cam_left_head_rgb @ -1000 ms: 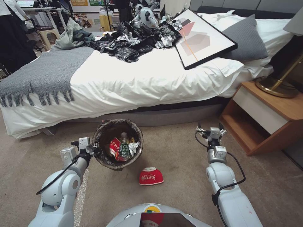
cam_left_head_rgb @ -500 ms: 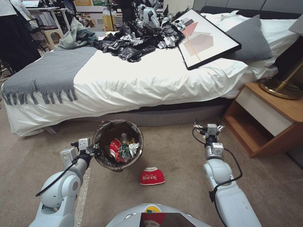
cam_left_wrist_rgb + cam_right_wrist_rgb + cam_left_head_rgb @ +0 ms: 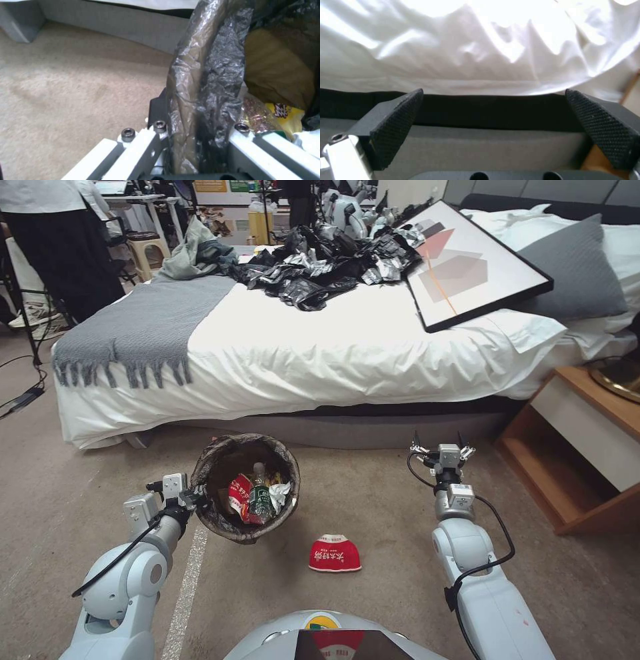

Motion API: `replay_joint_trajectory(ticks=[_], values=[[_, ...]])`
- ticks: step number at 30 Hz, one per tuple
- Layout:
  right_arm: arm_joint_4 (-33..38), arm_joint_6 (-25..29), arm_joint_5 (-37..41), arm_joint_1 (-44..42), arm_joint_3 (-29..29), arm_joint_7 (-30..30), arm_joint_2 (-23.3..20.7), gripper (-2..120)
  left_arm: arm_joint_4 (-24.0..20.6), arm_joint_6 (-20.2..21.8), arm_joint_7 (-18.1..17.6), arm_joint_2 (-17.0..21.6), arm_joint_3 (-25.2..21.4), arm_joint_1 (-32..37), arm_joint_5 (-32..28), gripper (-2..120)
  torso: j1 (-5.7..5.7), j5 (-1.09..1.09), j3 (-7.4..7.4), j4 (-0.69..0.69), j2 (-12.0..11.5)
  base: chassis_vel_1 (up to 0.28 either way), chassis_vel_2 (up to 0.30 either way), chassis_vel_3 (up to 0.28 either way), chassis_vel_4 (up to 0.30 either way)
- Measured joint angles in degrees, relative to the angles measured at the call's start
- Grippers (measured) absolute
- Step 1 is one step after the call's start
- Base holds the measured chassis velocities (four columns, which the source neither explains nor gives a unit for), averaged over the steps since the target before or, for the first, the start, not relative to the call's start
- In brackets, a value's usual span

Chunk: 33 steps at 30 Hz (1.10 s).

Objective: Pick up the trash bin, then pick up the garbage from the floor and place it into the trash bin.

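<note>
The bin [image 3: 245, 488] is held by its rim in the clamped left tool [image 3: 193, 499]; the right tool [image 3: 438, 441], spread empty, should be lowered squarely over the red bag [image 3: 335, 554]

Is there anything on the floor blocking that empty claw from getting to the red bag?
Nothing visible does. The right gripper, fingers open, hangs near the bed's base, and only bare carpet lies between it and the red snack bag. The trash bin, clamped by the left gripper, is beside the bag.
</note>
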Motion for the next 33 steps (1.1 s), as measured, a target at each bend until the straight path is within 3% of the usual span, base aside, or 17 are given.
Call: replay_joint_trajectory(ticks=[14, 15, 17, 18, 21, 22, 26, 28, 33], values=[[0.97, -3.40, 1.82, 2.57, -4.37, -1.11, -4.21, 100, 1.36, -0.44, 1.03, -0.03, -0.38, -0.31, 0.60, 0, 0.00, 0.01, 0.00, 0.01, 0.00, 0.026, 0.026, 0.023, 0.024], [1.43, -4.93, 2.39, 2.72, -5.14, -2.01, -5.16, 100, 1.43, -0.48, 1.07, 0.03, -0.41, -0.41, 0.74, 0, 0.00, 0.02, 0.00, 0.01, 0.00, 0.000, 0.000, 0.000, 0.000], [3.98, -13.36, 6.78, 4.13, -8.82, -4.96, -11.12, 100, 1.68, -0.45, 1.11, 0.35, -0.39, -0.70, 1.22, 0, 0.00, 0.02, 0.00, -0.04, 0.00, 0.000, 0.000, 0.000, 0.000], [3.98, -13.36, 6.78, 4.13, -8.82, -4.96, -11.12, 100, 1.68, -0.45, 1.11, 0.35, -0.39, -0.70, 1.22, 0, 0.00, 0.02, 0.00, -0.04, 0.00, 0.000, 0.000, 0.000, 0.000], [5.80, -29.04, 19.40, 10.43, -16.71, -7.39, -22.03, 100, 2.20, -0.40, 1.16, 0.27, -0.05, -0.84, 1.97, 0, 0.00, -0.01, 0.00, 0.01, 0.00, 0.000, 0.000, 0.000, 0.000], [5.80, -29.04, 19.40, 10.43, -16.71, -7.39, -22.03, 100, 2.20, -0.40, 1.16, 0.27, -0.05, -0.84, 1.97, 0, 0.00, -0.01, 0.00, 0.01, 0.00, 0.000, 0.000, 0.000, 0.000], [2.88, -44.53, 30.91, 20.89, -29.02, -15.56, -30.78, 100, 2.38, -0.25, 1.13, -0.49, -0.02, -0.50, 2.49, 0, 0.00, 0.00, 0.01, 0.00, -0.01, 0.000, 0.000, 0.000, 0.000], [2.34, -44.91, 31.85, 22.05, -30.57, -16.02, -31.18, 100, 2.38, -0.17, 0.96, -0.55, -0.04, -0.50, 2.50, 0, 0.00, 0.00, 0.01, -0.01, -0.01, 0.000, 0.000, 0.000, 0.000], [-2.05, -45.67, 33.99, 30.03, -41.90, -17.74, -30.51, 100, 2.03, -0.02, -0.14, -0.99, 0.23, -0.48, 2.29, 0, 0.00, 0.00, 0.01, 0.01, -0.01, 0.000, 0.000, 0.000, 0.000]])
